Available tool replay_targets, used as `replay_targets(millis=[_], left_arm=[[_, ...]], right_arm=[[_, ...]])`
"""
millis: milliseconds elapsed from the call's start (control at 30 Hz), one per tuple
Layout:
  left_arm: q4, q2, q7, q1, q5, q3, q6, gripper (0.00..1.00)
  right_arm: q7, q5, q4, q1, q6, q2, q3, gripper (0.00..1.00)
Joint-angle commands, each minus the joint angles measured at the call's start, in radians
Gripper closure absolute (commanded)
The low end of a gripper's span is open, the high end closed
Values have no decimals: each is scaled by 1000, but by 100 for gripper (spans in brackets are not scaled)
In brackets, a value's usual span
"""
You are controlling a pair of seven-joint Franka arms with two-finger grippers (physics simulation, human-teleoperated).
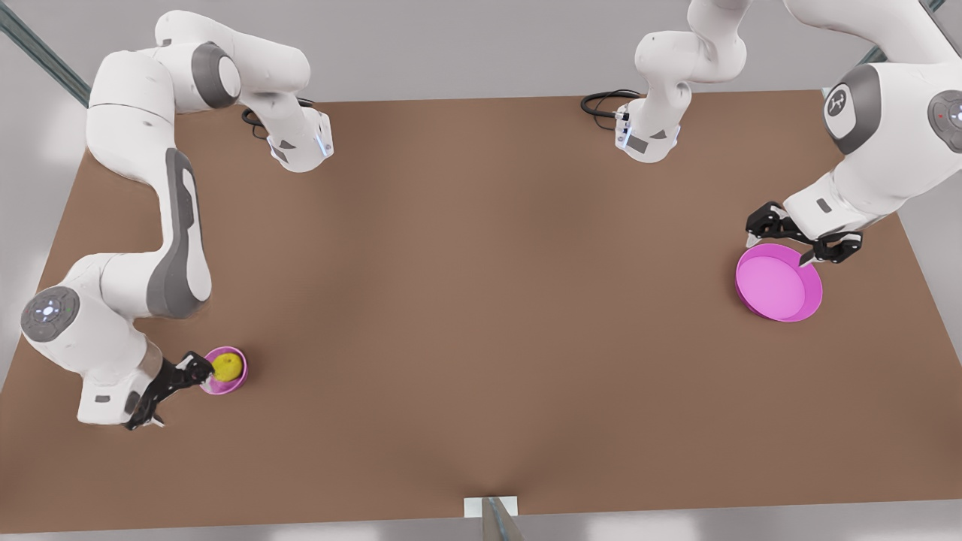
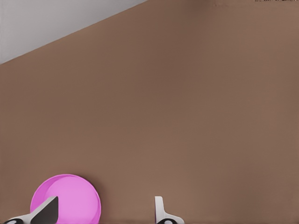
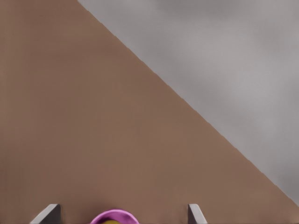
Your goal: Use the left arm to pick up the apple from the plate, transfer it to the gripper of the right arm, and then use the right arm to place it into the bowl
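Yellow-green, the apple [image 1: 227, 366] already sits in the small pink bowl [image 1: 234, 383]. Just beside the bowl, on the front view's left, you see the right gripper [image 1: 174, 397] with fingers spread wide and holding nothing. Far from the bowl, across the brown table [image 1: 481, 315], your left gripper [image 1: 803, 239] hovers wide open at the rim of the magenta plate [image 1: 778, 282].

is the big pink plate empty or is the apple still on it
Empty. The plate shows only bare magenta in the front view, beside the open left gripper. The apple sits in the bowl by the right gripper.
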Motion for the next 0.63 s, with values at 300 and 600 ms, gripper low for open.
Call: replay_targets(millis=[300,600], left_arm=[[37,19,-137,-12,7,0,-2,0],[92,91,-284,-28,53,0,4,0]], right_arm=[[684,63,-353,9,-316,-423,-47,0],[698,56,-269,-29,-328,-361,-4,0]])
